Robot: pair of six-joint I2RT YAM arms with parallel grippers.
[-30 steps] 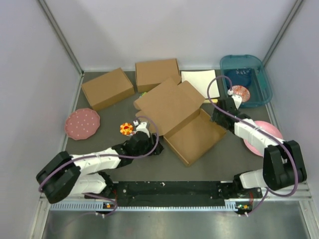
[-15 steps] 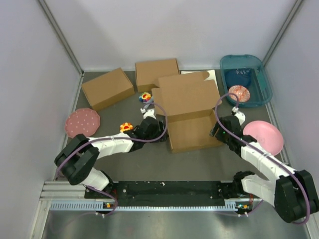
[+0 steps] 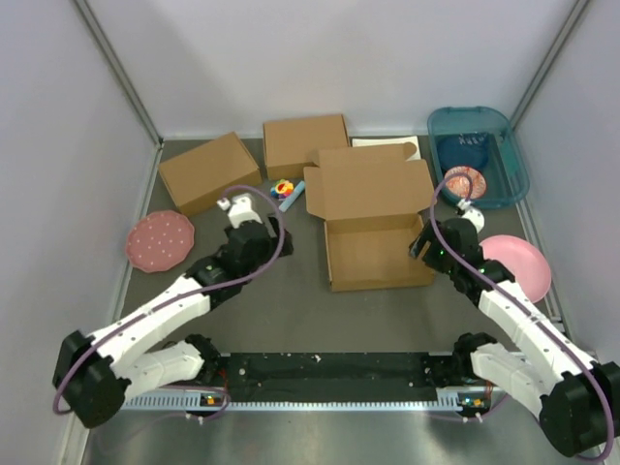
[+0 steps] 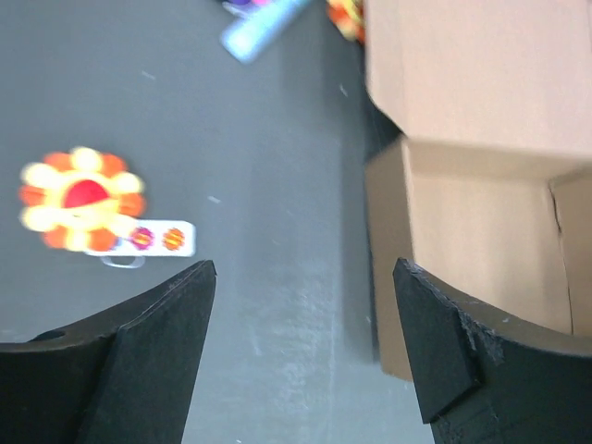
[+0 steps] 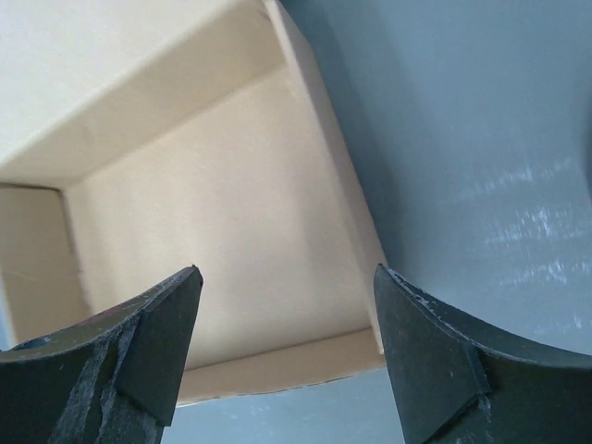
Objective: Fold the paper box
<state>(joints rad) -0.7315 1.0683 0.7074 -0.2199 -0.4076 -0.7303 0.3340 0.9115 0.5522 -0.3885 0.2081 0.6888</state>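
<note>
Count by kind:
- Cardboard boxes: 3. One open paper box (image 3: 376, 254), one closed left box (image 3: 208, 171), one closed rear box (image 3: 306, 143).
- Pink plates: 2. Speckled plate (image 3: 159, 240), plain plate (image 3: 523, 266).
- Flower toys: 2. Tagged flower (image 4: 79, 199), flower by the boxes (image 3: 283, 188).
- Striped dish (image 3: 463, 179): 1.
- Teal bin (image 3: 511, 165): 1.
- White sheet (image 3: 386, 142): 1.
- Blue stick (image 3: 293, 201): 1.

Paper box (image 3: 380, 254) mid-table, bin (image 3: 509, 165) behind right, plate (image 3: 160, 240) far left
</note>
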